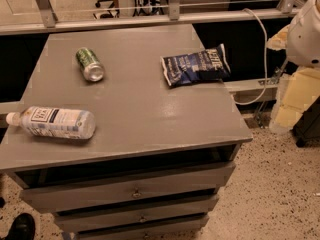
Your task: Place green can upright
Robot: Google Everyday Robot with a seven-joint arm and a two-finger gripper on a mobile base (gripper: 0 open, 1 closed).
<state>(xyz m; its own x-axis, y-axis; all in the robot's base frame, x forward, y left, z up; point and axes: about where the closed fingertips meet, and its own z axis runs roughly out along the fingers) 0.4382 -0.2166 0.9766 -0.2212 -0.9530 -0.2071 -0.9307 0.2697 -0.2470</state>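
Green can [89, 64] is laid sideways on the cabinet [140, 109]; gripper [294, 98] is held off its right edge, open.

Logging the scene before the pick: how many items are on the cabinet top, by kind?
Green can: 1
Water bottle: 1
Chip bag: 1
Total: 3
Gripper: in view; white robot part at the right edge.

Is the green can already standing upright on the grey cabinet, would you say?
No, the green can lies on its side on the cabinet top; the gripper is in view.
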